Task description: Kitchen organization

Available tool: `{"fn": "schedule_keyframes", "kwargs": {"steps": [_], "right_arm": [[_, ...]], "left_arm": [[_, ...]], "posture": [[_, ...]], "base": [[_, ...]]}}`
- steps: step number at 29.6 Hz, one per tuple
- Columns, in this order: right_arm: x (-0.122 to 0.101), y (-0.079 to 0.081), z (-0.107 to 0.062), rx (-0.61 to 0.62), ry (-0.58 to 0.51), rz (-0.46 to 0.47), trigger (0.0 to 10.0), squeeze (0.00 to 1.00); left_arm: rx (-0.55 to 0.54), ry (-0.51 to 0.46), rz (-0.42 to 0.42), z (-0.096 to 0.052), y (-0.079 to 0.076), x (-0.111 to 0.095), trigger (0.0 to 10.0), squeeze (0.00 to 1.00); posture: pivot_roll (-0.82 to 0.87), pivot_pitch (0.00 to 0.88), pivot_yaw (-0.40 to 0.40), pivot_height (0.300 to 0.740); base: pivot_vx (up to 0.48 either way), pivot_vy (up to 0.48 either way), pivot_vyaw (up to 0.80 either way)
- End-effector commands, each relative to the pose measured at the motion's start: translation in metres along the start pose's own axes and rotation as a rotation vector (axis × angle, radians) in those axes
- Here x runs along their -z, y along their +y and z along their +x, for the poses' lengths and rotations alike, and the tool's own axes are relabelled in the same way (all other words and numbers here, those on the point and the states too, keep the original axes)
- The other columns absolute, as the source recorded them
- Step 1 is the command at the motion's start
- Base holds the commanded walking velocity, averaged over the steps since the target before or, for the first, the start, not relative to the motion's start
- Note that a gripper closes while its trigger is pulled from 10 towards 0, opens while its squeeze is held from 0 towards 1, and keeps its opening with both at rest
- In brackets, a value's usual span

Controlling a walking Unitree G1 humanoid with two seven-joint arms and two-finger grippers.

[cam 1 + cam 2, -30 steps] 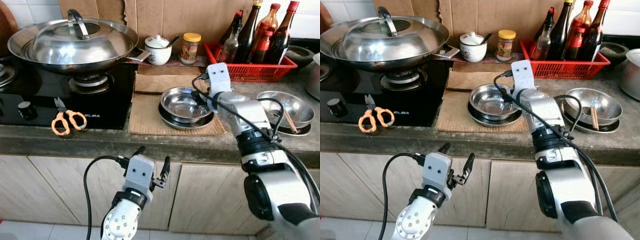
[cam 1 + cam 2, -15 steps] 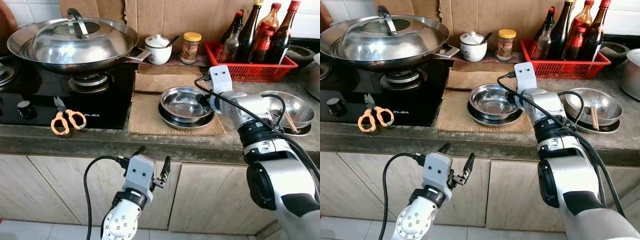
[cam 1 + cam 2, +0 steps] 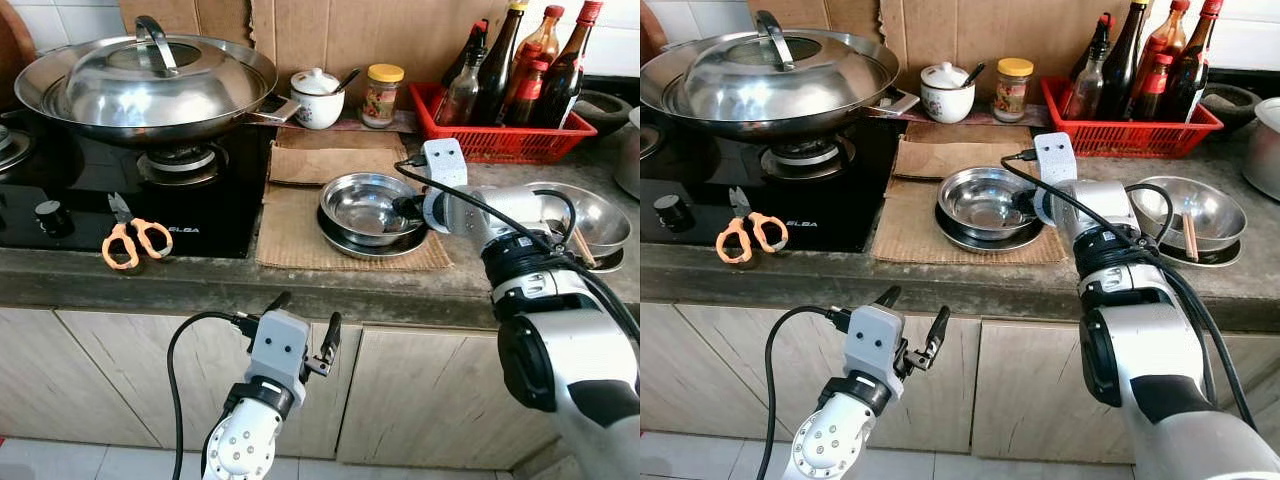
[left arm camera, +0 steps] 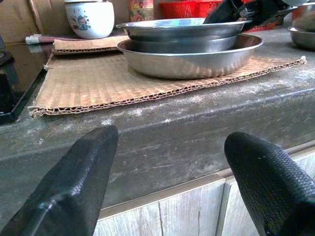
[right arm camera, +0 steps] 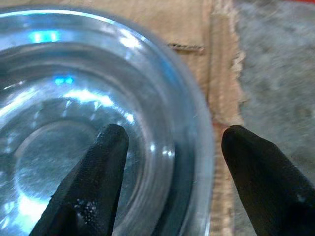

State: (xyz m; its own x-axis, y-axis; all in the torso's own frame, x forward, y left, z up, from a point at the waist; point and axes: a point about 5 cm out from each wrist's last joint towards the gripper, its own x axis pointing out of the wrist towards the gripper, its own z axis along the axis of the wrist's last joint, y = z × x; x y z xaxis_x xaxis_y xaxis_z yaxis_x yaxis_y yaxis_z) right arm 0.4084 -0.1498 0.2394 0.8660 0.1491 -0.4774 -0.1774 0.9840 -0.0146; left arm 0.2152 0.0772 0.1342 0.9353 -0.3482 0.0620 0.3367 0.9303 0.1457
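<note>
Two stacked steel bowls point(image 3: 366, 212) sit on a cardboard mat point(image 3: 293, 232) on the stone counter. My right gripper point(image 3: 408, 207) is at the upper bowl's right rim. In the right wrist view it stands open point(image 5: 174, 135), one finger point(image 5: 98, 167) over the bowl's inside and the other finger point(image 5: 256, 172) outside the rim point(image 5: 197, 147). My left gripper point(image 3: 306, 312) hangs open below the counter edge, in front of the cabinet, holding nothing. The left wrist view looks across the counter edge at the stacked bowls point(image 4: 187, 46).
A lidded wok point(image 3: 150, 85) sits on the black stove at the left, with orange scissors point(image 3: 132, 240) in front. A white pot point(image 3: 318, 98), a jar point(image 3: 381, 95) and a red basket point(image 3: 500, 140) of bottles line the back. Another steel bowl point(image 3: 590, 215) holds chopsticks at the right.
My right gripper has shifted slightly right and lower, settling at the bowl's right rim. The left arm has not moved.
</note>
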Motion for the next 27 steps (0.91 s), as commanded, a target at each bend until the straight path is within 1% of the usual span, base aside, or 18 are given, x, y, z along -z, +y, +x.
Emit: {"fn": "schedule_keyframes", "kwargs": {"steps": [1,2,3,4,5,13,14,16,19,22,25,27], "right_arm": [[-0.009,-0.002,-0.004,-0.001,-0.005,-0.008,10.0,0.0],[-0.009,-0.003,-0.004,0.002,-0.006,-0.008,10.0,0.0],[-0.01,-0.003,-0.004,0.005,-0.008,-0.011,8.5,0.0],[-0.01,-0.004,-0.004,0.005,-0.009,-0.012,6.7,0.0],[-0.01,-0.004,-0.004,0.005,-0.01,-0.018,0.0,0.0],[-0.011,-0.003,-0.004,-0.001,-0.016,-0.008,0.0,0.0],[-0.012,-0.004,-0.004,0.008,-0.022,-0.019,0.0,0.0],[-0.013,-0.004,-0.004,0.003,-0.028,0.001,0.0,0.0],[-0.015,-0.005,-0.005,0.009,-0.033,0.0,0.0,0.0],[-0.016,-0.005,-0.005,0.004,-0.041,0.03,0.0,0.0],[-0.021,-0.004,-0.006,-0.01,-0.096,0.093,0.0,0.0],[-0.034,-0.002,-0.01,-0.053,-0.214,0.205,0.0,0.0]], "left_arm": [[0.007,0.0,0.0,0.0,-0.001,0.001,10.0,0.0],[0.007,0.0,0.001,0.0,-0.001,0.001,10.0,0.0],[0.007,0.0,0.001,0.0,-0.001,0.001,10.0,0.0],[0.007,0.0,0.001,0.0,-0.001,0.001,10.0,0.0],[0.006,0.0,0.001,0.0,-0.001,0.001,10.0,0.0],[0.0,-0.001,0.002,0.001,0.0,0.001,10.0,0.0],[-0.001,-0.002,0.001,0.002,0.0,0.001,10.0,0.0],[-0.002,0.001,0.002,0.002,0.001,0.001,10.0,0.0],[-0.003,-0.001,0.003,0.002,0.001,0.001,10.0,0.0],[-0.004,0.0,0.003,0.003,0.001,0.001,10.0,0.0],[-0.004,0.0,0.003,0.003,0.001,0.001,10.0,0.0],[-0.008,0.0,0.003,0.003,0.002,0.001,10.0,0.0]], "posture": [[0.04,0.061,-0.074,0.74],[0.04,0.061,-0.074,0.74],[0.04,0.061,-0.074,0.74],[0.04,0.061,-0.074,0.74],[0.04,0.061,-0.074,0.74],[0.04,0.062,-0.073,0.74],[0.04,0.061,-0.073,0.74],[0.04,0.06,-0.072,0.74],[0.04,0.059,-0.072,0.74],[0.04,0.058,-0.071,0.74],[0.04,0.058,-0.072,0.74],[0.04,0.057,-0.072,0.74]], "base": [[0.0,0.0,0.0],[0.0,0.0,0.0],[0.0,0.0,0.0],[0.0,0.0,0.0],[0.0,0.0,0.0],[0.0,0.0,0.0],[0.0,0.0,0.0],[0.0,0.0,0.0],[0.0,0.0,0.0],[0.0,0.0,0.0],[0.0,0.0,0.0],[0.0,0.0,0.0]]}}
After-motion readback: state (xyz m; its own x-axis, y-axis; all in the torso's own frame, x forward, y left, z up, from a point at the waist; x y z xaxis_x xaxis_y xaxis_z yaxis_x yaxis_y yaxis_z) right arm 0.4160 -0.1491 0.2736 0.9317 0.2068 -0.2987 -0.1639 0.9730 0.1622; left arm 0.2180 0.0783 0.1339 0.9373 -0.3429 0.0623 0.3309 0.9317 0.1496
